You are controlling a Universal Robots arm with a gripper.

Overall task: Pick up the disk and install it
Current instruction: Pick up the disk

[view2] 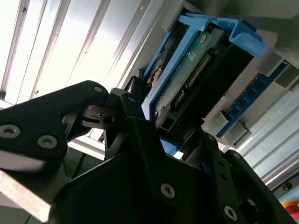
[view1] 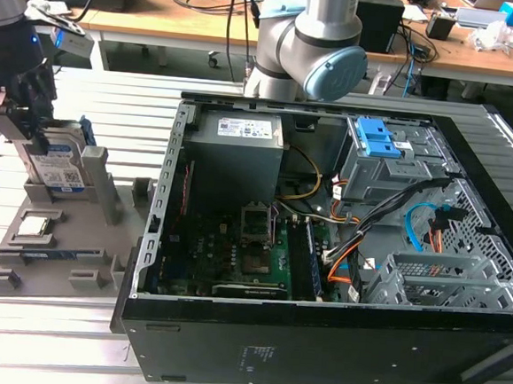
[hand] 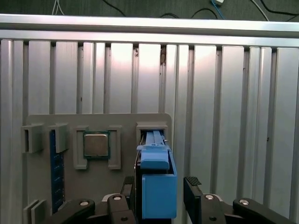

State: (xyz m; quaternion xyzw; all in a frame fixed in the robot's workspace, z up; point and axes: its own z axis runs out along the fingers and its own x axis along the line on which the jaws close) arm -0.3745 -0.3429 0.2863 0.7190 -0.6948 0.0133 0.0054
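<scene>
1. The black gripper hangs at the top edge of the disk, which stands upright in a grey fixture tray at the exterior view's left.
2. Beside the tray, an open computer case lies on the slatted aluminium table.
3. Inside, a grey power supply sits near a blue latch atop a metal cage.
</scene>
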